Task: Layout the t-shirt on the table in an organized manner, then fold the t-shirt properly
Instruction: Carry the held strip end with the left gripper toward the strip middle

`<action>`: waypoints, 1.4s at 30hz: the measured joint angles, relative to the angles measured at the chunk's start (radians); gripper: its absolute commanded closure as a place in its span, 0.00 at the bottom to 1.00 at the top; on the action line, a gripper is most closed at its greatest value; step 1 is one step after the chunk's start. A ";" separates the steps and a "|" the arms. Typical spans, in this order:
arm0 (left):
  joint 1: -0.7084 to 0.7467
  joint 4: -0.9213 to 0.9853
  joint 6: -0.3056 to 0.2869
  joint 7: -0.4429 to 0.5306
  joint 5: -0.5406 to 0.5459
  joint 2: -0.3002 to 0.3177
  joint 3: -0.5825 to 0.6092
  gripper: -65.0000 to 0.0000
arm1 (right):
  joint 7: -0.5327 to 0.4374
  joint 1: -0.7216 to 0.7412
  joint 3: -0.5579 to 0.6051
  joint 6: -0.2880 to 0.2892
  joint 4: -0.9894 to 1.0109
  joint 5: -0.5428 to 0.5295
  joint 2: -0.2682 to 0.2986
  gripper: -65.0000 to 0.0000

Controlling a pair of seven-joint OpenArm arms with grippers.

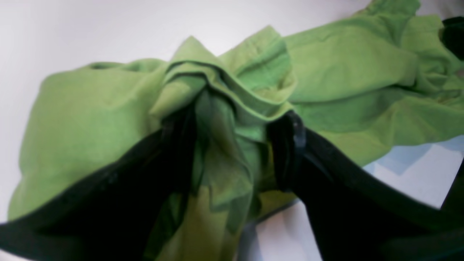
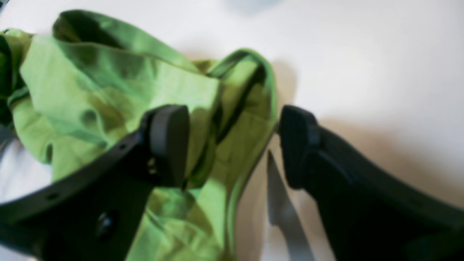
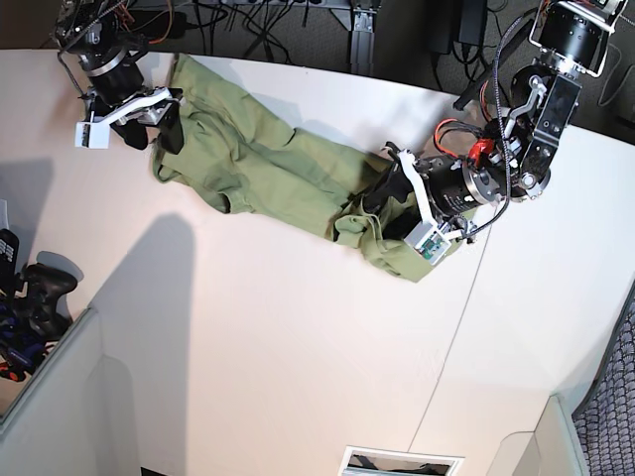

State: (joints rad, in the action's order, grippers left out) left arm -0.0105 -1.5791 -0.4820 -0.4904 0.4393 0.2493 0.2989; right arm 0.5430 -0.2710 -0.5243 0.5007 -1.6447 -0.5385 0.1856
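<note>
Now both arms low – jaws apart, t-shirt (image 3: 268,164) between

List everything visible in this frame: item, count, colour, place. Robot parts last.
t-shirt: one, olive green, stretched in a wrinkled band across the table's far half
table: one, white
game controller: one, black, off the table's left edge
cables: several, dark, behind the table
right gripper: one, black, jaws apart, astride a shirt edge
left gripper: one, black, jaws apart, bunched shirt fabric between them
</note>
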 measured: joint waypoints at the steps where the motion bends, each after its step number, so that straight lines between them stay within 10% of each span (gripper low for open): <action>1: 0.000 0.000 -0.001 0.001 0.000 -0.008 0.000 0.45 | 0.000 0.000 0.000 0.000 0.000 0.000 0.000 0.40; 11: 0.000 -0.024 -0.003 -0.024 0.096 -0.019 0.000 0.44 | -0.001 0.000 0.000 0.000 0.000 0.000 0.000 0.40; 19: 0.011 -0.170 -0.156 -0.161 0.338 -0.017 0.000 0.44 | -0.004 0.005 0.000 0.000 0.002 0.000 0.000 0.40; 32: 0.008 -0.172 -0.150 -0.086 0.282 -0.016 -0.230 0.45 | -0.003 0.006 0.000 0.000 0.003 0.000 0.000 0.40; 39: 0.008 -0.089 -0.132 0.051 0.129 -0.019 -0.193 0.98 | -0.003 0.005 0.000 0.000 0.004 -0.004 0.000 0.40; 42: 0.007 -0.001 -0.130 0.148 -0.006 -0.028 -0.129 1.00 | -0.003 0.005 0.000 0.000 0.005 -0.005 0.000 0.40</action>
State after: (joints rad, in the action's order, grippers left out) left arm -0.0036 -1.5803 -0.6121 -0.3428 0.4328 0.2214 0.1699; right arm 0.5396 -0.2661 -0.5243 0.5007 -1.6398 -0.5430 0.1856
